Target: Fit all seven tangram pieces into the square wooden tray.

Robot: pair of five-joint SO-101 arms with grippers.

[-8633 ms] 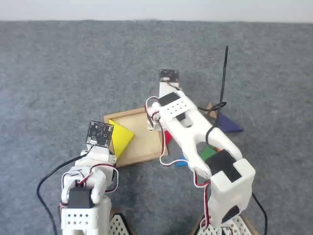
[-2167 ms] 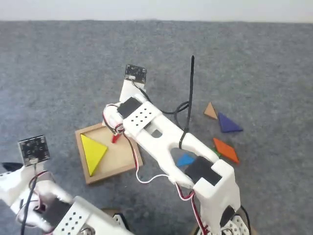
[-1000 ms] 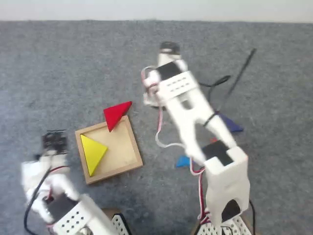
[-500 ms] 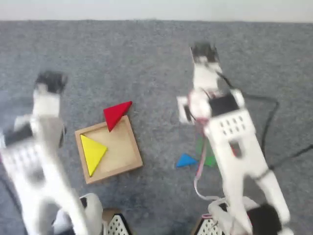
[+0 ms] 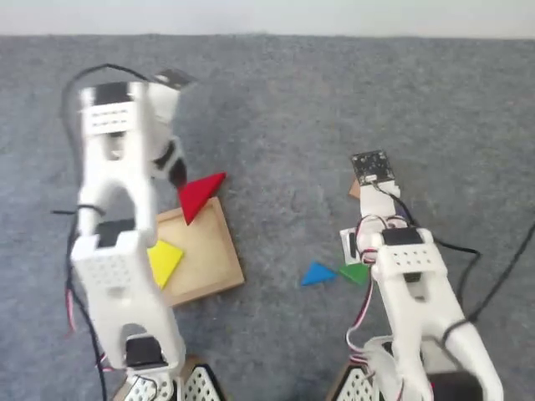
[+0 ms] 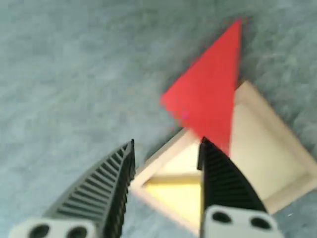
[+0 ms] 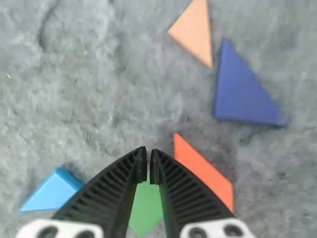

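Left tool (image 6: 167,144) hangs with its jaws spread over one corner of the square wooden tray (image 6: 270,196), just short of the red triangle (image 6: 208,104), which lies half across the tray's rim with one point out over the grey carpeted surface (image 5: 334,109) rather than seated inside. Right tool (image 7: 148,150), jaws pressed together and holding nothing, hovers over the loose pieces well apart from the tray: a tan triangle (image 7: 194,30), a dark blue triangle (image 7: 240,91), an orange parallelogram (image 7: 203,171), a green piece (image 7: 146,206) and a light blue triangle (image 7: 49,191). The step in hand appears to be seating the red piece, and doing it well likely means closing on two of its edges, lifting it clear of the rim, turning it until its long side runs alongside the yellow triangle (image 5: 165,257), then lowering it flat so no corner rides up on the wood. The red triangle is a large, flat, plainly painted piece with crisp edges; the tray is pale wood with a low raised rim, and the yellow triangle lies inside along one wall.
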